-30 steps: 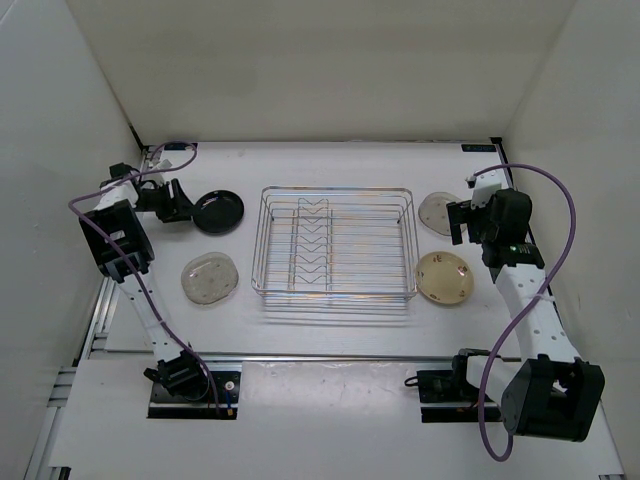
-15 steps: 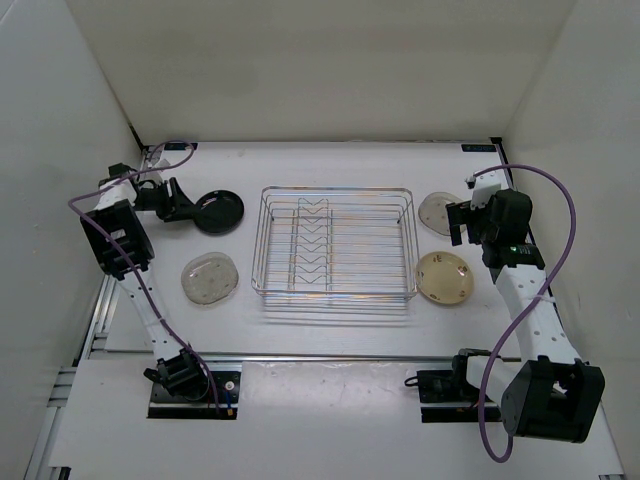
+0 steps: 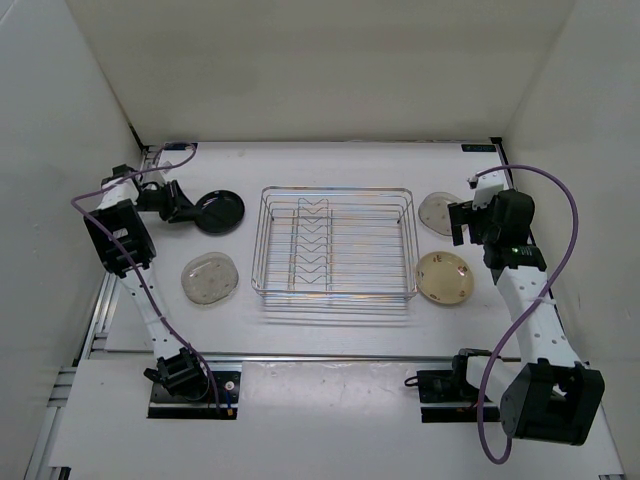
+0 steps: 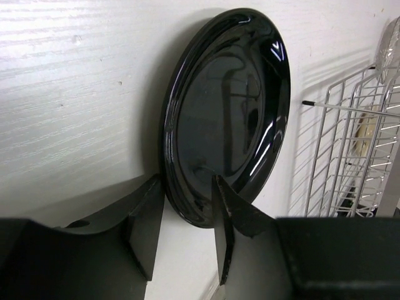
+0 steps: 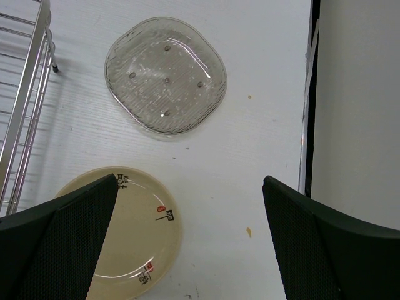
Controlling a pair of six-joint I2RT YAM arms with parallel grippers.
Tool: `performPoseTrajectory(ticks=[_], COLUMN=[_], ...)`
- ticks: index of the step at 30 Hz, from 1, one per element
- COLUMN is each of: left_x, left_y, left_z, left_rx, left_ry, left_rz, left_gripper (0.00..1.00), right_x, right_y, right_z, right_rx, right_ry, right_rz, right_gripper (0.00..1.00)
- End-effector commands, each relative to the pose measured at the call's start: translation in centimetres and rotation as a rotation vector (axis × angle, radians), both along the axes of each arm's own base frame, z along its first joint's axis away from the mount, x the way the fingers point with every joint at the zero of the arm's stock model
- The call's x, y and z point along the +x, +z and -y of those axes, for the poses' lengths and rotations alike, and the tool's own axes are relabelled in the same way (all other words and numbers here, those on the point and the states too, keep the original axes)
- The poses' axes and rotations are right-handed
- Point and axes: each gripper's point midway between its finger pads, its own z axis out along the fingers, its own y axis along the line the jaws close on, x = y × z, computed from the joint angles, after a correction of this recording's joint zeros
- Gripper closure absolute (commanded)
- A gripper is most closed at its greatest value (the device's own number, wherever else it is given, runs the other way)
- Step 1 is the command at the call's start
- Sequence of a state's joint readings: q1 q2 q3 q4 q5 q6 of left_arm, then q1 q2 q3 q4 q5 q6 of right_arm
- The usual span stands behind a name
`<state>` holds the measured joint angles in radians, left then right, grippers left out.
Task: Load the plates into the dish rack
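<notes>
Progress: nothing loaded yet; all four plates are on the table [image 3: 330,330].
Near clear plate [image 3: 209,277]: flat, left of the rack, untouched.
Cream plate [image 3: 444,277]: flat, right of the rack.
Rack [image 3: 333,293]: holds no plate.
Right pincer [image 5: 190,180]: wide, holding nothing, above the gap between the cream plate and the far clear plate [image 3: 436,212].
Black plate [image 3: 222,211]: far left, apparently not lifted; the left pincer [image 4: 186,186] looks narrowed onto its rim.

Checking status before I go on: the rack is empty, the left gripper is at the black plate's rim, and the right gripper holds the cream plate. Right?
Not quite. The right gripper is open and holds nothing; the cream plate lies on the table below it, per the right wrist view. The rest is right.
</notes>
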<state>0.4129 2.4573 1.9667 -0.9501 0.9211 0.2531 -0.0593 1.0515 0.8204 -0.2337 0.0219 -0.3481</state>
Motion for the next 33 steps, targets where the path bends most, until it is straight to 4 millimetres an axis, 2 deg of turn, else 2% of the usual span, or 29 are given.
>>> performPoseTrajectory(ticks=[1,7,10,12,14,15,19,24,29,33], left_x=[-0.7,-1.0,-0.9,-1.3,-1.3,-1.0,-1.3,-1.4,-0.8,0.2], left_y=[-1.9,-2.1,-2.1,-2.6,-2.4,-2.1,-2.3,-2.0,-0.4,3.2], left_z=[-0.1,-0.3,-0.3,-0.4,-0.6,-0.9,-1.0,-1.2,-1.4,-1.9], left_rx=[0.052,0.067,0.098,0.113,0.129,0.146,0.158,0.179,0.200,0.235], left_ry=[-0.023,-0.021,-0.025,-0.023,-0.021,-0.018,-0.016,-0.012,-0.007,0.002], left_rz=[-0.046,-0.063,-0.066,-0.085,-0.080,-0.066,-0.071,-0.067,-0.016,0.067], left_gripper=[0.53,0.57,0.63,0.69,0.74,0.80,0.90,0.90,0.90,0.90], right_x=[0.1,0.1,0.0,0.0,0.0,0.0,-0.1,-0.1,-0.2,-0.2], right_y=[1.3,1.1,1.3,1.3,1.3,1.3,0.9,0.9,1.2,1.2], right_z=[0.0,0.0,0.1,0.1,0.1,0.1,0.1,-0.1,0.1,0.1], right_rx=[0.009,0.009,0.013,0.013,0.013,0.013,0.013,0.018,0.021,0.021], right_ry=[0.001,0.001,0.000,0.000,0.000,0.000,0.000,0.008,0.007,0.007], right_rz=[0.048,0.048,0.057,0.057,0.057,0.057,0.048,0.048,0.058,0.058], right_gripper=[0.00,0.00,0.00,0.00,0.00,0.00,0.00,0.00,0.00,0.00])
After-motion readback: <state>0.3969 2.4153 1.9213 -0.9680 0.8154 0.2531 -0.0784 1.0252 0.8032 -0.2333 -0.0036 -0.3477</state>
